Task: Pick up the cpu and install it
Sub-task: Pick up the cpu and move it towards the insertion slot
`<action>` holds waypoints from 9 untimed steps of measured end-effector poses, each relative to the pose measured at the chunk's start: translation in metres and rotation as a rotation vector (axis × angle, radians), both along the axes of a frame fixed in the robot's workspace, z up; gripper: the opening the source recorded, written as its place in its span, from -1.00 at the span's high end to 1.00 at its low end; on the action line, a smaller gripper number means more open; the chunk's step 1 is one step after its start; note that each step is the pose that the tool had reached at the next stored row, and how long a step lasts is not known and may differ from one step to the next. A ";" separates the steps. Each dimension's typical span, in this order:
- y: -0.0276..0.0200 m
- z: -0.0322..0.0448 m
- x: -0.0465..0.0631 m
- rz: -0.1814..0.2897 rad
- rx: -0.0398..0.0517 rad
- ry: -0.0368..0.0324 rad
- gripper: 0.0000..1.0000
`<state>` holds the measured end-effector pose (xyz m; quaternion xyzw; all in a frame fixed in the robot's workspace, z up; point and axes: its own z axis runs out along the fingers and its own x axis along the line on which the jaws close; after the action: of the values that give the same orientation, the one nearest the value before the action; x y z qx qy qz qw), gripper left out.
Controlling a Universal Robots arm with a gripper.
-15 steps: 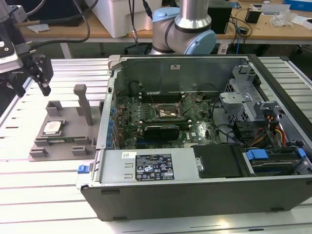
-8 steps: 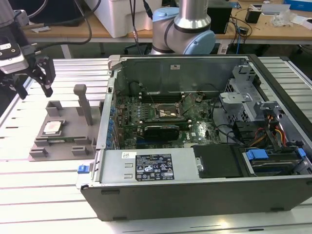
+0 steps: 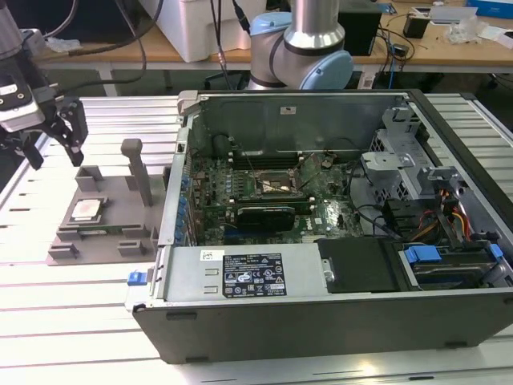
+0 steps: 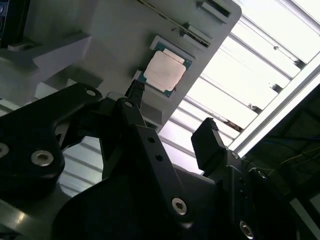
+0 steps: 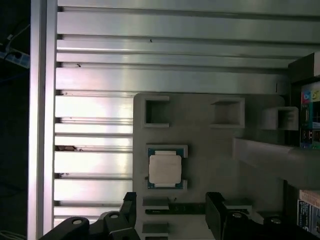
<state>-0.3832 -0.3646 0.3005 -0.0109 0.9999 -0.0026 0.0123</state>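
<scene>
The cpu (image 3: 86,210), a small square chip with a silvery top, lies flat in a recess of the grey fixture plate (image 3: 112,192) at the exterior view's left. My gripper (image 3: 56,155) hangs above and behind the plate's far left corner, open, with nothing between its fingers. In the first wrist view the cpu (image 5: 165,169) sits in its frame just beyond the two spread fingertips of the gripper (image 5: 172,212). In the second wrist view the cpu (image 4: 164,71) shows past the gripper (image 4: 172,120). The black socket (image 3: 276,186) lies on the motherboard inside the open computer case.
The open computer case (image 3: 337,313) takes up the middle and right of the slatted aluminium table (image 3: 72,313). On the fixture plate stand a tall grey post (image 3: 138,170) and low blocks (image 3: 88,175). Cables and a drive bay (image 3: 449,257) fill the case's right side.
</scene>
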 end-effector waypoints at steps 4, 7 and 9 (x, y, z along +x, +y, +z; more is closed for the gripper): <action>-0.0001 -0.0101 -0.004 0.000 0.0001 0.0000 -0.32; 0.0000 -0.0175 -0.005 0.000 0.0001 -0.0001 -0.32; 0.0000 -0.0251 -0.005 0.000 0.0000 0.0004 -0.32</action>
<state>-0.3883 -0.3646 0.2754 -0.0110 0.9999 -0.0026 0.0121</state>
